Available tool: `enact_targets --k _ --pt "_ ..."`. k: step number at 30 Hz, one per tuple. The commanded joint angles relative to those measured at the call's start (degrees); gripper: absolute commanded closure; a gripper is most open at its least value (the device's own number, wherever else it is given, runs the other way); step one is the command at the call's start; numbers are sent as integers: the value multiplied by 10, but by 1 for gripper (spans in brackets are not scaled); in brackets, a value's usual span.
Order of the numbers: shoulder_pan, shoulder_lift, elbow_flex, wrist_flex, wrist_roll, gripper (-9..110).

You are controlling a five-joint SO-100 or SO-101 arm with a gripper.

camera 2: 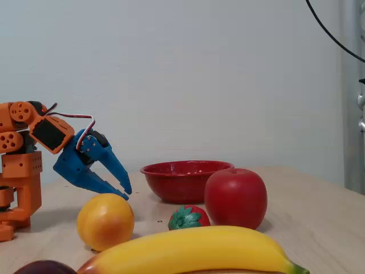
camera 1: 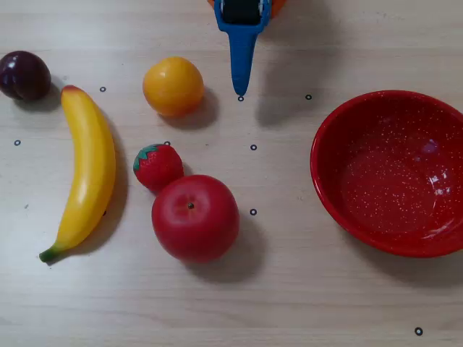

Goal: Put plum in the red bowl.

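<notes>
The plum (camera 1: 24, 74) is a small dark purple-maroon fruit at the far left of the table in the overhead view. Only its top shows at the bottom edge of the fixed view (camera 2: 45, 267). The red bowl (camera 1: 340, 188) with white speckles stands empty at the right; it also shows in the fixed view (camera 2: 182, 180). My blue gripper (camera 1: 240, 91) comes in from the top edge and hangs low over the table, shut and empty, its fingertips together in the fixed view (camera 2: 126, 193). It is well right of the plum and just right of the orange.
An orange (camera 1: 173, 86) lies between gripper and plum. A banana (camera 1: 88, 170) lies lengthwise just right of the plum. A strawberry (camera 1: 158, 165) touches a big red apple (camera 1: 195, 217) in the middle. The orange arm base (camera 2: 20, 171) stands at the left of the fixed view.
</notes>
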Motion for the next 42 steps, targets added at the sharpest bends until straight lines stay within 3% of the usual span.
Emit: enact_targets --k 1,13,20,24,32,42 --pt "4 8 4 -1 5 101" --pt "6 4 4 -4 8 101" --pt "4 -91 -73 -15 38 101" --pt "-10 -161 -155 -11 58 101" --pt "-58 -330 -423 142 92 101" --pt "-200 -556 -723 296 220 101"
